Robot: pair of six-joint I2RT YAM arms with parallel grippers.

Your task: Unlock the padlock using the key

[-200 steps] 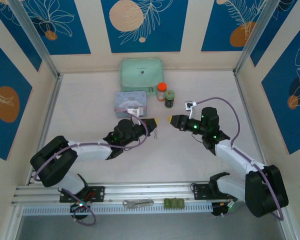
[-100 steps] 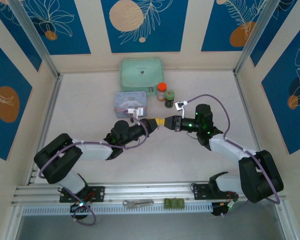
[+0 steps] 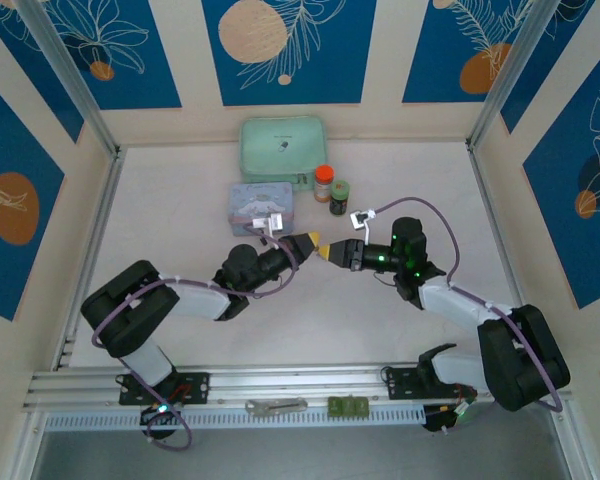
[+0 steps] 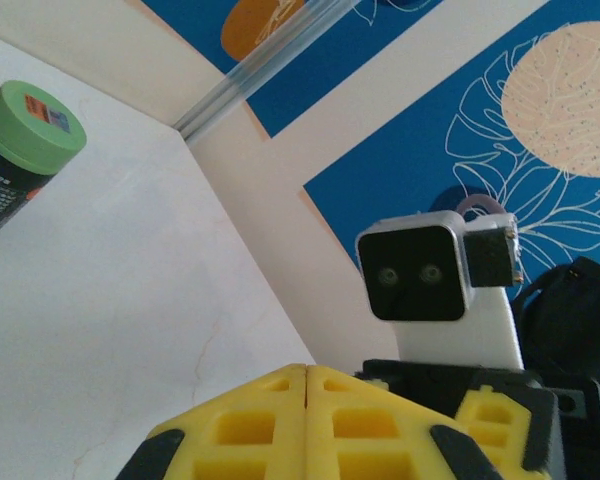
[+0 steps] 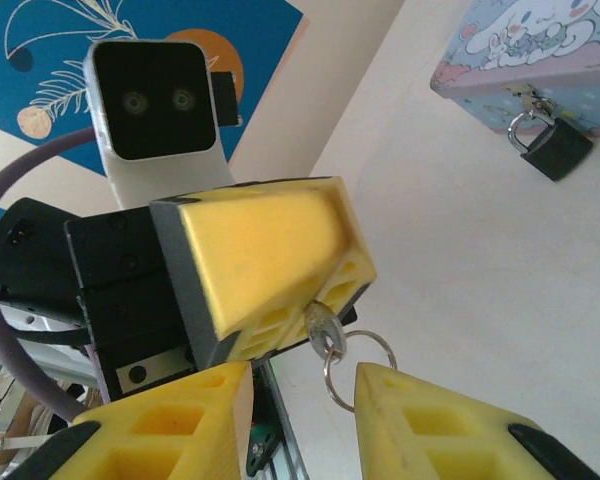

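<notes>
Left pincer [image 5: 315, 290] clamps the key [image 5: 320, 325], its bow poking out above the right pincer's [image 5: 300, 385] parted fingers, while the padlock [image 5: 545, 148] hangs on the blue tin [image 5: 540, 60] beyond; being light, thin and probably slick, the key likely wants a flat-sided pinch on the bow.

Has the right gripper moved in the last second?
Yes. The right gripper has shifted left, closer to the light blue tin, its tip now nearly meeting the left gripper.
</notes>
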